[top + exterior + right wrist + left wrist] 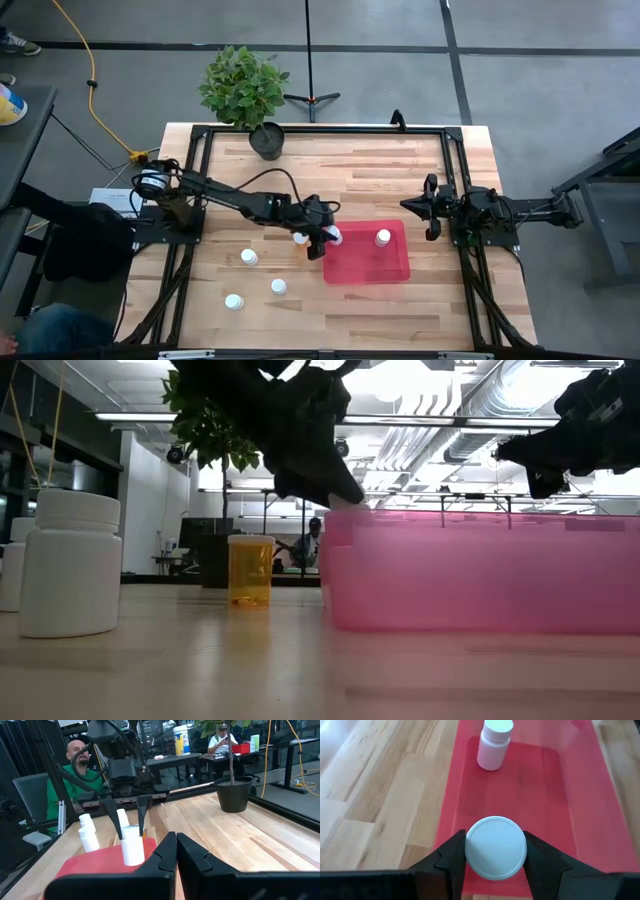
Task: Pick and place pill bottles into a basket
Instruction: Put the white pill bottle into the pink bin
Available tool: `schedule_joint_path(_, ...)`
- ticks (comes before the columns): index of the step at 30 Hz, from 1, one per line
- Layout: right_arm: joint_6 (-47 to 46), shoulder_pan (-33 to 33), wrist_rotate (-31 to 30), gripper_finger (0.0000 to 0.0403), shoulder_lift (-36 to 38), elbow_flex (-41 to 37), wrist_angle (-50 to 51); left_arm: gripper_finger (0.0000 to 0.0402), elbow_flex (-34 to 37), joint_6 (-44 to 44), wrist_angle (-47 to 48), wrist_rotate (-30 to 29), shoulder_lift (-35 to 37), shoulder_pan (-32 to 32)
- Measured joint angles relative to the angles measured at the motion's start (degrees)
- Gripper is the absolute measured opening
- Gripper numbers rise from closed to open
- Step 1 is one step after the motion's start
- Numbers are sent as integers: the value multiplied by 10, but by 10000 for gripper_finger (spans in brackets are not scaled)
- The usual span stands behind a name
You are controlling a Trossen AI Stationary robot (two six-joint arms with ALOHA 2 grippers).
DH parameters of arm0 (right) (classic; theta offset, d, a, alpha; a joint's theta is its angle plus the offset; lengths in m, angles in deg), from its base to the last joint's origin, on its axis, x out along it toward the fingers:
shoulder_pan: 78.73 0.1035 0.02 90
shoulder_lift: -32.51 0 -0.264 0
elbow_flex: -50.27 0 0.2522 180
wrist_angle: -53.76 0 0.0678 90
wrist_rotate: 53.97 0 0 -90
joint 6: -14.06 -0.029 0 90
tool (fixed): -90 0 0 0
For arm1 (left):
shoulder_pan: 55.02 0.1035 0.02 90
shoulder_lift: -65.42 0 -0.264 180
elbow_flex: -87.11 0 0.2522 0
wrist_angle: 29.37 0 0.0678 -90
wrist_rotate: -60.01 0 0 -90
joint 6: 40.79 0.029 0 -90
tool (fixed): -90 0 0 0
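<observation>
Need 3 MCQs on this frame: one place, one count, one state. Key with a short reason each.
1. Where is the bottle held by the left gripper?
A. over the red tray's edge
B. beside the plant pot
C. off the table

2. How many white bottles stand on bare wood?
A. one
B. three
C. six

3. How are the right gripper's fingers?
A. wide open
B. gripping a bottle
C. shut, empty

Key: A, the left wrist view shows the held bottle above the tray rim; B, the high view shows three; C, the right wrist view shows fingers together with nothing between.
</observation>
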Motion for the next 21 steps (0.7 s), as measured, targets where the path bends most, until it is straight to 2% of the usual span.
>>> schedule_joint_path(21,-1,0,0,4,-6,0,0,195,1,4,-17,-8,-42,0)
